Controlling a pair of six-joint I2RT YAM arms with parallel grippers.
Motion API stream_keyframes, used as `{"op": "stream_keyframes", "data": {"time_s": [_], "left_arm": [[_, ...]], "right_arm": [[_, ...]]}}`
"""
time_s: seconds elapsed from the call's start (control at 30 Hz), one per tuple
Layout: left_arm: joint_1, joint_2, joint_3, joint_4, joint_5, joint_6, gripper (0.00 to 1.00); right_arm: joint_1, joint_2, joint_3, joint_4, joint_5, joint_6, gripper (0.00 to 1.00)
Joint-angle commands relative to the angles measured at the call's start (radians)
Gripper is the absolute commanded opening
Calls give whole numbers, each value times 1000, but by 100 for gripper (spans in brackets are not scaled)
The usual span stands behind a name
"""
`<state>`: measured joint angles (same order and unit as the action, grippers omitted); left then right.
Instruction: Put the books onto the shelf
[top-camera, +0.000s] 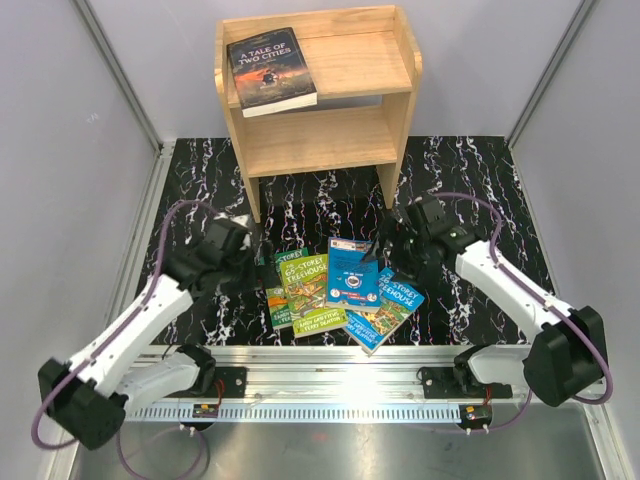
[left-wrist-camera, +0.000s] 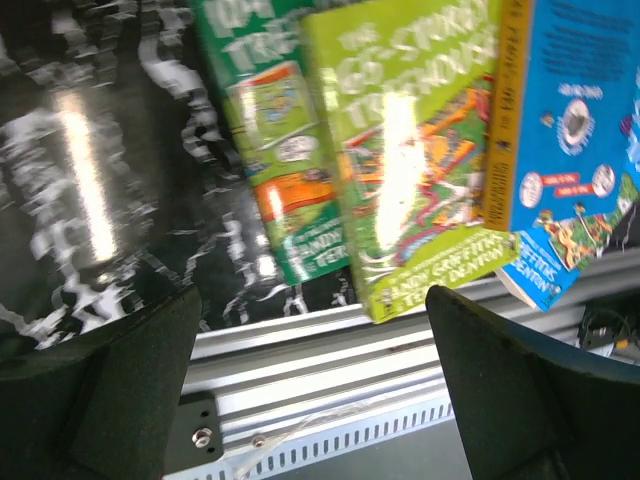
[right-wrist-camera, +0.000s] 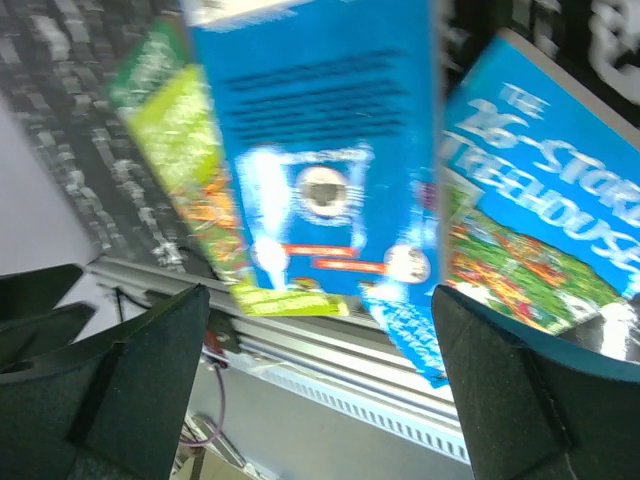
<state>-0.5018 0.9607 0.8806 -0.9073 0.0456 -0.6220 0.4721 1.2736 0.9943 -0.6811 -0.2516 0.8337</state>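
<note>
Partly done: "A Tale of Two Cities" (top-camera: 271, 70) on shelf (top-camera: 385, 62) top; four paperbacks (top-camera: 350, 277) on mat (top-camera: 480, 180); left gripper (left-wrist-camera: 312, 305), right gripper (right-wrist-camera: 320, 300) spread, empty.

1. Top external: high behind the near edge, looking down over the whole table (top-camera: 480, 180) to the shelf (top-camera: 318, 100).
2. Left wrist: very close over the green book (left-wrist-camera: 420, 150), facing the near rail (left-wrist-camera: 330, 350) (blurry).
3. Right wrist: very close over the blue book (right-wrist-camera: 320, 150); same rail.
4. All three share the fanned books (top-camera: 345, 290).
</note>
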Motion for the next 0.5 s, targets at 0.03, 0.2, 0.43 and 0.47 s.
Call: {"op": "stream_keyframes", "data": {"time_s": [0.03, 0.2, 0.43, 0.47], "left_arm": [[-158, 175, 95, 182, 25, -41, 99], [-205, 317, 109, 333, 112, -73, 99], [-210, 464, 54, 482, 220, -116, 99], [-213, 489, 46, 520, 233, -125, 99]], "right_arm": [[-49, -54, -97, 49, -4, 47, 100], [-53, 23, -138, 104, -23, 7, 100], [-59, 159, -155, 176, -51, -58, 100], [-62, 179, -160, 189, -55, -59, 100]]}}
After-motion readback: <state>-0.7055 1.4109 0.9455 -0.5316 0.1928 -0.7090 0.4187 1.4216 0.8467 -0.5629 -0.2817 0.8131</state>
